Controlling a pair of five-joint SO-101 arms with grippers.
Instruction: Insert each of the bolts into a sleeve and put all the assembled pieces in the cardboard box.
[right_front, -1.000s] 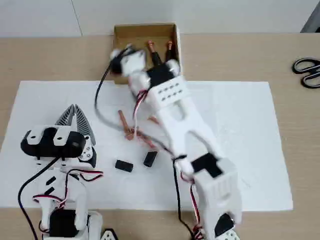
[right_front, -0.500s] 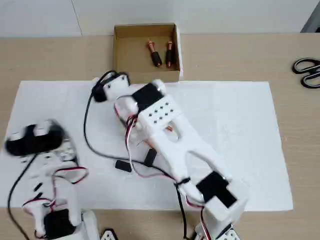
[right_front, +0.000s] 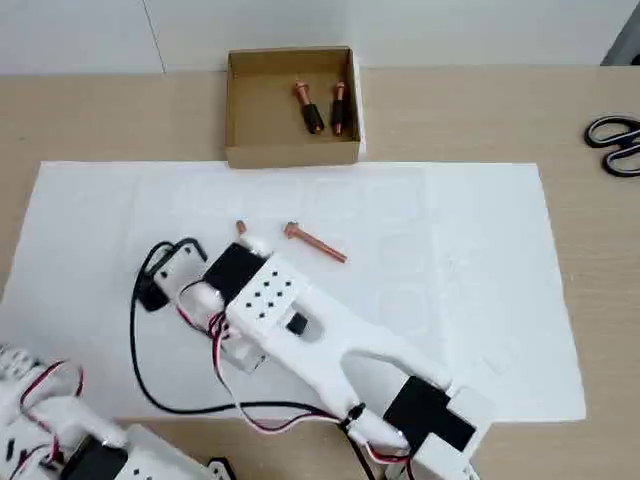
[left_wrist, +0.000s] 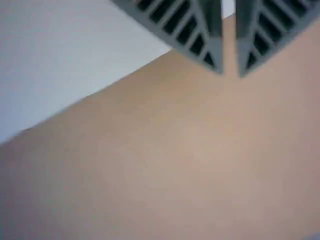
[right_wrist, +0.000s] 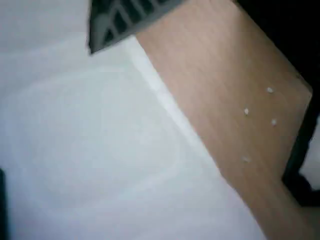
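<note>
The cardboard box (right_front: 245, 110) stands at the far edge of the white sheet and holds two assembled pieces (right_front: 309, 107) (right_front: 339, 108), copper bolts in black sleeves. A loose copper bolt (right_front: 315, 243) lies on the sheet's middle. The tip of another bolt (right_front: 241, 228) pokes out beside my right arm (right_front: 300, 330), which lies folded low over the near-left sheet. One black sleeve (right_front: 296, 323) shows through a gap in that arm. Part of my right gripper (right_wrist: 125, 22) hangs over the sheet's edge. My left gripper (left_wrist: 228, 72) is shut on nothing above bare table.
Scissors (right_front: 615, 143) lie at the far right on the wooden table (right_front: 480, 110). The white sheet (right_front: 460, 270) covers most of the work area. My left arm's base (right_front: 60, 440) sits at the near-left corner, with black cables looping beside the right arm.
My right arm drew back from the box toward the near-left of the sheet, leaving two assembled pieces inside. My left arm swung back toward the near-left corner, its gripper now shut.
</note>
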